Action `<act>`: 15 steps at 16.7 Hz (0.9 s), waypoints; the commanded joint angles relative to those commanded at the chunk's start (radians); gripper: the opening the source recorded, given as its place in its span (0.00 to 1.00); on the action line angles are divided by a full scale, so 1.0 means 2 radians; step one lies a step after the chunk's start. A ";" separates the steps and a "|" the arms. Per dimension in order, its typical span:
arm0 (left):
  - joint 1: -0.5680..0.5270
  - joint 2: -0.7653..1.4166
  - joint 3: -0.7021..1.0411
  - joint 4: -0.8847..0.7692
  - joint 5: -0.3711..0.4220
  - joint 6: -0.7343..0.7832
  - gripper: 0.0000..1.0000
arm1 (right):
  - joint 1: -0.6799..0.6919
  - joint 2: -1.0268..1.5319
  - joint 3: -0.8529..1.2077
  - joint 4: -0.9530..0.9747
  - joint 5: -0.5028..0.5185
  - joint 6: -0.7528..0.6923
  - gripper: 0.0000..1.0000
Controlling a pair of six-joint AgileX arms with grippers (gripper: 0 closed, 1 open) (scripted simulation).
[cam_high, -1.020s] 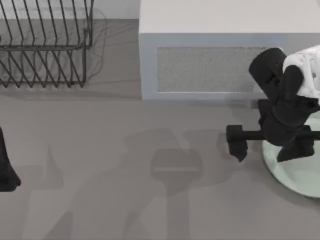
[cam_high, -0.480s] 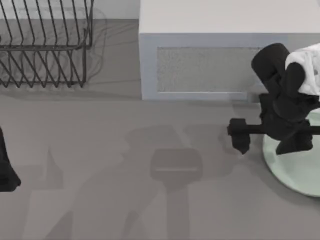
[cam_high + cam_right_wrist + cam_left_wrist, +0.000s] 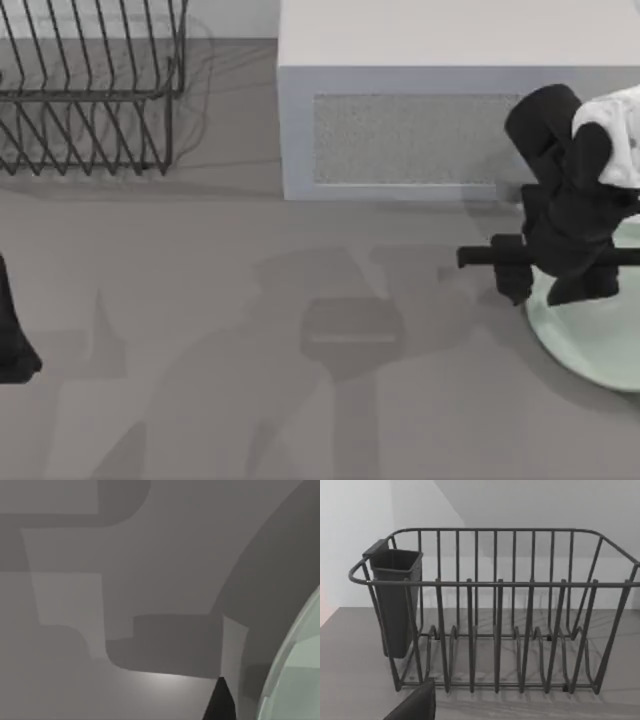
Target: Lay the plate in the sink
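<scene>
Plate (image 3: 600,340): one, table right; right gripper (image 3: 548,285) spread over its rim; left arm parked.

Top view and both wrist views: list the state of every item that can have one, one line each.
plate: flat on the table at its right side, under the right arm.
right gripper: at the plate's left rim, fingers spread apart.
left gripper: parked at the table's left edge.
dish rack: upright, slots empty.
cutlery cup: hung on the rack's end.
microwave: door shut.
</scene>
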State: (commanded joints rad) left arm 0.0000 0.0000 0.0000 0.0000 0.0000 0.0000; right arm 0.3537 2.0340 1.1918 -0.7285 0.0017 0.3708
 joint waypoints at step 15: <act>0.000 0.000 0.000 0.000 0.000 0.000 1.00 | 0.008 -0.038 0.012 -0.031 0.002 0.002 0.00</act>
State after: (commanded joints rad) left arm 0.0000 0.0000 0.0000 0.0000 0.0000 0.0000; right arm 0.3702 1.9580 1.2168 -0.7900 0.0064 0.3756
